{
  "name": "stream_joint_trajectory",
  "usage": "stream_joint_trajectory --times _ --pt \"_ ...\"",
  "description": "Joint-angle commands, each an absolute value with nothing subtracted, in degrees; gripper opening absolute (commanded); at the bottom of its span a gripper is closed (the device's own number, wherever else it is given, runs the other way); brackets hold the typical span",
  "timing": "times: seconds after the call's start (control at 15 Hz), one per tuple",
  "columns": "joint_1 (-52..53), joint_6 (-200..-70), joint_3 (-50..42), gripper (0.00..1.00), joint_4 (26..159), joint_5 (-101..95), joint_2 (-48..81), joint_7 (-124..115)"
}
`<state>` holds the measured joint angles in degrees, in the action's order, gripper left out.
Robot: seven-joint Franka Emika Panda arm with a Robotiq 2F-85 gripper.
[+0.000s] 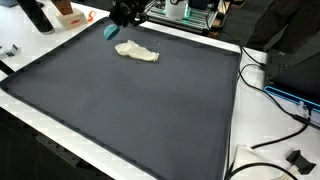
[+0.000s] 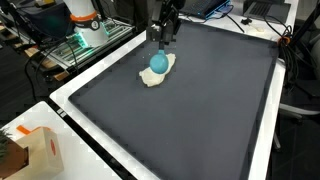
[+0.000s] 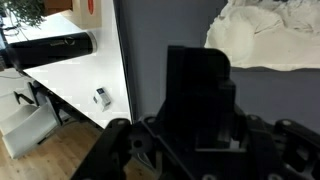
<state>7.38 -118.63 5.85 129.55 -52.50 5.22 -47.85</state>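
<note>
claw: claw (image 2: 160, 47) is upper centre in both exterior views, coming down from the top edge. It is closed on the blue ball. The jaws are too small to say how wide.
held thing: blue ball (image 2: 158, 63), round-looking, sits right at the claw tips. In an exterior view it overlaps the top of the cloth. In an exterior view (image 1: 110, 32) it sits up and left of the cloth, so it looks lifted off the mat.
cloth: white cloth (image 2: 147, 79), crumpled and flat on the mat, is in the upper middle of both exterior views, just under or beside the ball. They do not touch.
mat: dark mat (image 1: 140, 110) covers most of the tabletop and fills the frame centre.
tabletop: white tabletop (image 1: 248, 125) shows as a rim around the mat. Cables lie on it at the right of the frame.
wrist view: the dark claw body fills the bottom centre and the ball is not visible. The cloth is upper right. The mat edge runs down left of centre.
other: black cylinder (image 3: 50, 47) stands on the white rim at upper left. A small white item (image 3: 101, 97) is below it, near the mat edge.
box: cardboard box (image 2: 45, 150) is lower left, well apart from the claw.
</note>
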Motion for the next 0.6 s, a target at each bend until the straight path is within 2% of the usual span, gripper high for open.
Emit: stream_joint_trajectory --times 0.0,0.53 --pt "5.35 -125.67 4.82 0.27 134.43 -47.85 -0.49 -42.13" --pt "2.41 -136.59 2.15 0.27 139.11 -32.47 -6.61 -26.69"
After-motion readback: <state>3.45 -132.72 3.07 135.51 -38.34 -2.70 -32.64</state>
